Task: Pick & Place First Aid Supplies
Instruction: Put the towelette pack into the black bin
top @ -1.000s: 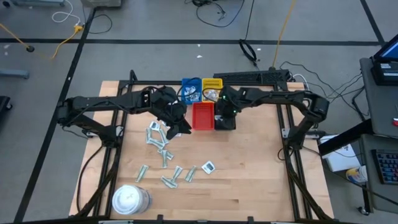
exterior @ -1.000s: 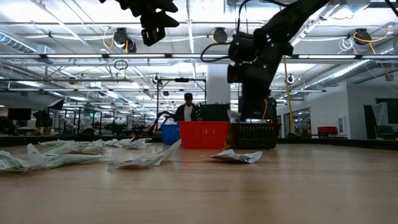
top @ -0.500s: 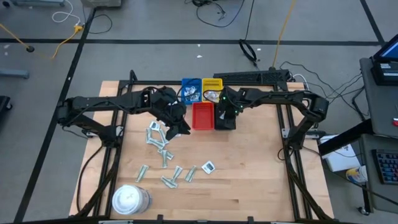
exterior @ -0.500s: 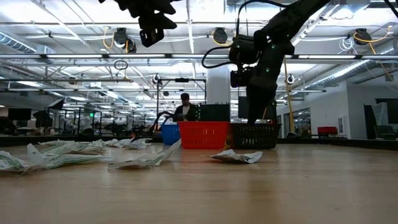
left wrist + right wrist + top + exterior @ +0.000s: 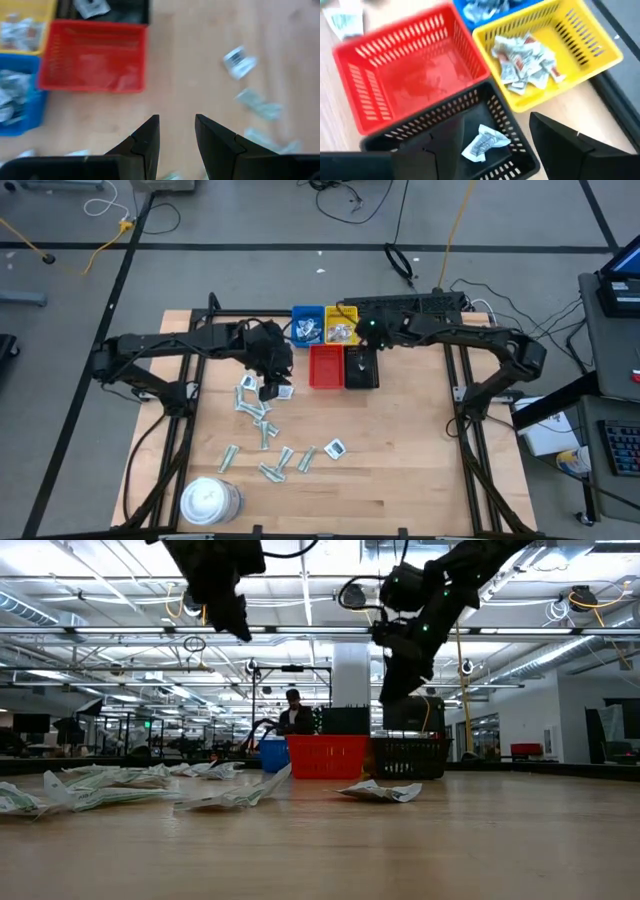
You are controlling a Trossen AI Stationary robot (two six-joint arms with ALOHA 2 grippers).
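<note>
First aid supplies lie scattered on the wooden table: pale strips (image 5: 262,420) and a white square packet (image 5: 335,447). My left gripper (image 5: 177,127) hangs above the table just left of the red tray (image 5: 95,57), open by a narrow gap, with only bare wood between its fingers. My right gripper (image 5: 502,145) hovers partly open over the black tray (image 5: 505,120). A crumpled white packet (image 5: 482,142) lies on that tray's floor, below and between the fingers and clear of them. The yellow tray (image 5: 545,55) and blue tray (image 5: 307,325) also hold packets.
The four trays stand together at the table's far middle. A big round white tub (image 5: 210,500) sits at the near left corner. Bare wood stretches right of the packets (image 5: 420,450). A person (image 5: 297,715) stands in the room beyond the table.
My right gripper has risen out of the black tray and drawn back toward the far edge. My left gripper has shifted toward the table's left, off the red tray's near corner, and has tipped further downward.
</note>
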